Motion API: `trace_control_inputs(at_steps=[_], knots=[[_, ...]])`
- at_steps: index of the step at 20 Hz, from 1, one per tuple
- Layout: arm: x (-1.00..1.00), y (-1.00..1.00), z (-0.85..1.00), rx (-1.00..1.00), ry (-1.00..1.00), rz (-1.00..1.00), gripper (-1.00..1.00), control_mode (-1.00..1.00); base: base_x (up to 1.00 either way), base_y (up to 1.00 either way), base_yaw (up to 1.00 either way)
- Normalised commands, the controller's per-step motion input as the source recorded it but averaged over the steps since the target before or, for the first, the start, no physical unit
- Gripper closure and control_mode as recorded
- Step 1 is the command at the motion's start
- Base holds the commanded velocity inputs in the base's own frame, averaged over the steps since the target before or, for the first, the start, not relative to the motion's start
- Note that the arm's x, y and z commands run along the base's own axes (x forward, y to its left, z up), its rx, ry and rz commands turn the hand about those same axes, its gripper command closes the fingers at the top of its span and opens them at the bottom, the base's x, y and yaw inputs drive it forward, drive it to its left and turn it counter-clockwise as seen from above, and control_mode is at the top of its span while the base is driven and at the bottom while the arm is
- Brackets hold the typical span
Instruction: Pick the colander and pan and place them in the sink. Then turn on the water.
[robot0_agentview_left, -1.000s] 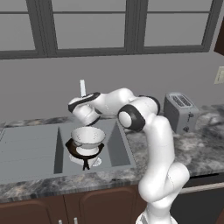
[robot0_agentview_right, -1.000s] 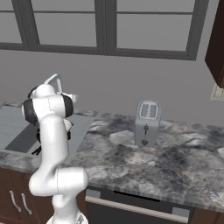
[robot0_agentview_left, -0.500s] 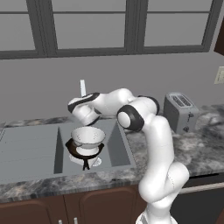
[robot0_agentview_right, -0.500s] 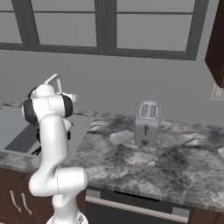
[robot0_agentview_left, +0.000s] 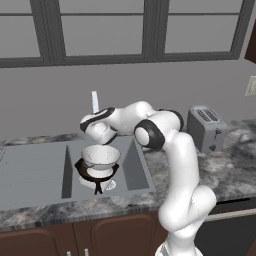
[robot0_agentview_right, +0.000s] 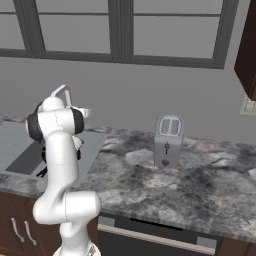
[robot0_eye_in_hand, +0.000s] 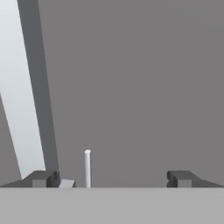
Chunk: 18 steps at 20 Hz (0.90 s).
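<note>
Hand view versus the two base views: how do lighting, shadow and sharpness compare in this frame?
Hand view: flat grey wall, no shadows, soft edges on the open gripper and the slim tap. Left base view: even light, no glare; the colander sits in the pan inside the sink, crisply rendered. Right base view: similar even light, toaster sharp.

1. Colander (robot0_agentview_left: 100, 157): white, dotted with small dark holes.
2. Pan (robot0_agentview_left: 85, 169): dark brown-black, handle black.
3. Sink (robot0_agentview_left: 35, 172): plain grey, drainboard faintly ridged.
4. Tap (robot0_agentview_left: 94, 102): pale, near white.
5. Counter (robot0_agentview_left: 230, 170): mottled grey stone, veined dark and light.
6. Toaster (robot0_agentview_right: 168, 141): silver-grey, dark slots.
7. Wall (robot0_agentview_left: 150, 85): flat grey-mauve; window frames (robot0_agentview_left: 152, 30) dark grey.
8. Cabinets (robot0_agentview_left: 110, 235): dark reddish brown.
</note>
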Motion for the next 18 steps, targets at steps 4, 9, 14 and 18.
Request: trace_control_inputs(at_steps=[4,9,14,18], knots=[[0.06,-0.06,-0.22,0.00,-0.03,0.00,-1.00,-1.00,0.00,0.00,0.00],[0.16,-0.01,-0.10,0.00,-0.01,0.00,-1.00,-1.00,0.00,0.00,0.00],[0.26,0.00,0.00,0.00,0.00,0.00,-1.00,-1.00,0.00,0.00,0.00],[0.21,0.01,0.00,0.00,0.00,0.00,-1.00,-1.00,0.00,0.00,0.00]])
